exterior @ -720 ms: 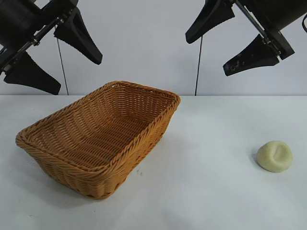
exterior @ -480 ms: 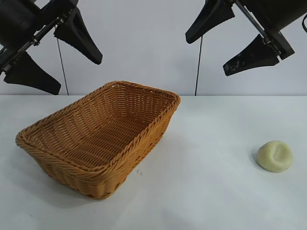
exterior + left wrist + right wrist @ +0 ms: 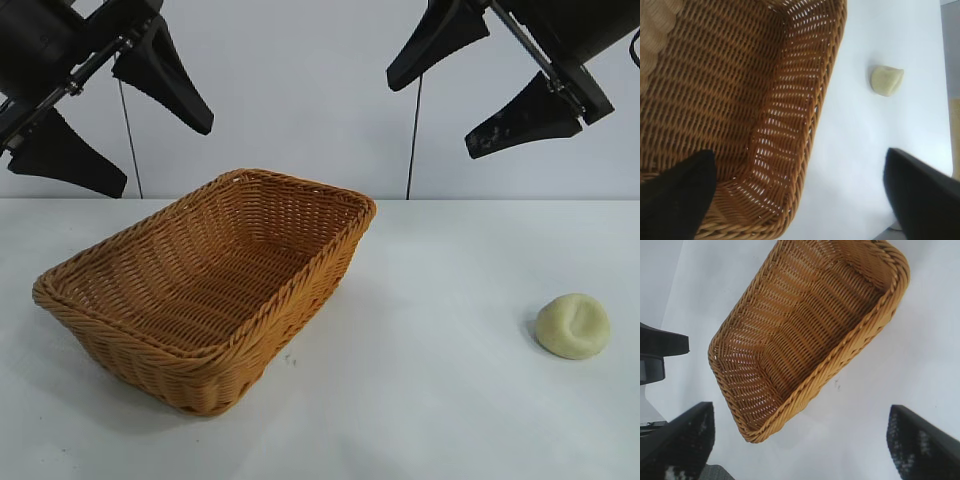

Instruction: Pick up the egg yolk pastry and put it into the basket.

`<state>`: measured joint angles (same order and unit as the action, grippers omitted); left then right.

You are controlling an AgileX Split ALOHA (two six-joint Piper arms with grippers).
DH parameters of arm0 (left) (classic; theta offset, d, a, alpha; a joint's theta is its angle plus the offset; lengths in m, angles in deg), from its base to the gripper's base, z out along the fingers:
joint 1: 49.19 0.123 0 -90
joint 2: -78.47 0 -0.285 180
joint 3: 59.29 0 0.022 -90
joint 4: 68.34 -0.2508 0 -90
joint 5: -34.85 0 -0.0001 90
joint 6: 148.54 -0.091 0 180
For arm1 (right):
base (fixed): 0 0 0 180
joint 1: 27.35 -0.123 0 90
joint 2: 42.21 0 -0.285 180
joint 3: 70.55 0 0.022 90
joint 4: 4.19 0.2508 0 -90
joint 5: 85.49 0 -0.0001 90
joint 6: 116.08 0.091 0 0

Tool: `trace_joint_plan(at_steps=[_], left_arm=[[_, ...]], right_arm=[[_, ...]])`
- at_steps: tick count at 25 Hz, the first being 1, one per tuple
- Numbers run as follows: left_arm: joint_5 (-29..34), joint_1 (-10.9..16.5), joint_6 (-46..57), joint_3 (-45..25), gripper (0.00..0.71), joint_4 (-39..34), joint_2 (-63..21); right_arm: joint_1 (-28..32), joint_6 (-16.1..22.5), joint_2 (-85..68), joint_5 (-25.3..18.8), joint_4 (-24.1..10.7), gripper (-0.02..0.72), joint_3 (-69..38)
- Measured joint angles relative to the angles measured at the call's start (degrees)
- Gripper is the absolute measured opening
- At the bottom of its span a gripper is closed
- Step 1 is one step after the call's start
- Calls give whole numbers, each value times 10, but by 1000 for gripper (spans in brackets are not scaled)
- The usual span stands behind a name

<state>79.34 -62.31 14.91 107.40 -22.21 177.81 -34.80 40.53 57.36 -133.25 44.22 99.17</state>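
Note:
The egg yolk pastry [image 3: 573, 326], a small pale yellow dome with a dent on top, lies on the white table at the right. It also shows in the left wrist view [image 3: 886, 80]. The orange-brown wicker basket [image 3: 150, 345] stands at the left, with nothing in it. It also shows in the left wrist view [image 3: 810, 130] and in the right wrist view [image 3: 875, 325]. My left gripper [image 3: 118, 130] hangs open high above the basket's left side. My right gripper [image 3: 462, 107] hangs open high above the table, up and left of the pastry. Neither holds anything.
The white table [image 3: 430, 300] runs between the basket and the pastry. A pale wall stands behind it, with two thin dark cables [image 3: 413, 150] hanging down. The pastry lies near the table's right edge.

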Motion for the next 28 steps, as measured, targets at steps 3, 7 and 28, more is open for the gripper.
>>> trace_joint_plan(at_steps=[3, 7, 28], left_arm=[[0, 0, 0, 0, 697, 0, 0], [0, 0, 0, 0, 697, 0, 0], [71, 1, 201, 0, 697, -182, -95]], right_arm=[[0, 0, 0, 0, 0, 642, 0], [0, 0, 0, 0, 0, 642, 0], [0, 0, 0, 0, 0, 642, 0]])
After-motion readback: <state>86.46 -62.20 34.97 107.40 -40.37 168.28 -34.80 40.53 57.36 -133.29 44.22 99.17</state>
